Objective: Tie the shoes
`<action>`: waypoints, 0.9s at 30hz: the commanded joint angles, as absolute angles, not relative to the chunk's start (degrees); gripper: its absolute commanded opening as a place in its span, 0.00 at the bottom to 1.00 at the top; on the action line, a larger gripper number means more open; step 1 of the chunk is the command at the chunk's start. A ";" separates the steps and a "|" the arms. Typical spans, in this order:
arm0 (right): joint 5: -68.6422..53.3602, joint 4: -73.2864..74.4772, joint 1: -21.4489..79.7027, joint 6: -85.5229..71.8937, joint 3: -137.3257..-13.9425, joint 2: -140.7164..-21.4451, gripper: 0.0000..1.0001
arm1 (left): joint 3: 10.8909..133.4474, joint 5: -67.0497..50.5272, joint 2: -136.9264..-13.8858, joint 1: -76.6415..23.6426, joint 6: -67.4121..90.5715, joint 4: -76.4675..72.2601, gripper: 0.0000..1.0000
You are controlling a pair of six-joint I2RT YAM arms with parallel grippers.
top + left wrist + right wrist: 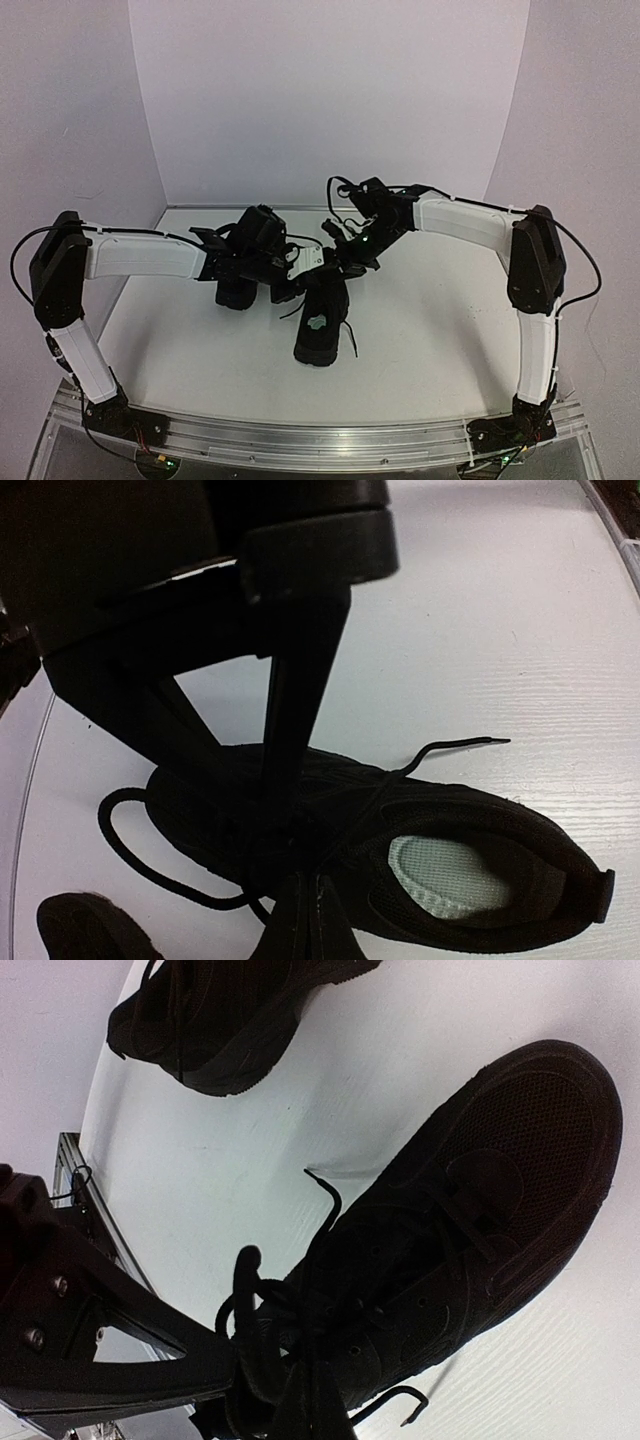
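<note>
Two black shoes lie mid-table. The near shoe shows a pale insole patch, and its toe points under the arms toward the far edge. The second shoe lies left of it, partly under my left arm. My left gripper is shut, its fingertips pinching a thin black lace over the near shoe's tongue. My right gripper is shut too, its fingertips closed on a lace strand of the same shoe. The two grippers nearly touch above the lacing.
The second shoe shows at the top of the right wrist view and in the bottom left corner of the left wrist view. Loose lace ends trail onto the white table. White walls stand at the back and sides.
</note>
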State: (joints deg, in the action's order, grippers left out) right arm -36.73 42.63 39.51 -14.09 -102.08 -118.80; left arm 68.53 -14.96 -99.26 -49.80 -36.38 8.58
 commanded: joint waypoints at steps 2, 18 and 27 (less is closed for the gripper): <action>-36.96 40.26 39.20 -15.52 -101.74 -115.57 0.00 | 68.18 -16.61 -99.03 -49.33 -34.27 5.56 0.00; -37.53 40.06 39.18 -16.36 -100.98 -114.90 0.00 | 68.98 -17.46 -104.24 -47.88 -27.75 0.85 0.00; -37.97 38.61 39.20 -17.15 -98.63 -113.95 0.00 | 66.95 -21.44 -104.45 -47.21 -17.94 -8.30 0.00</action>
State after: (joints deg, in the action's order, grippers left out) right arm -37.19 40.38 39.24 -16.59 -99.19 -117.51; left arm 67.68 -18.53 -104.33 -47.30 -23.79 -1.45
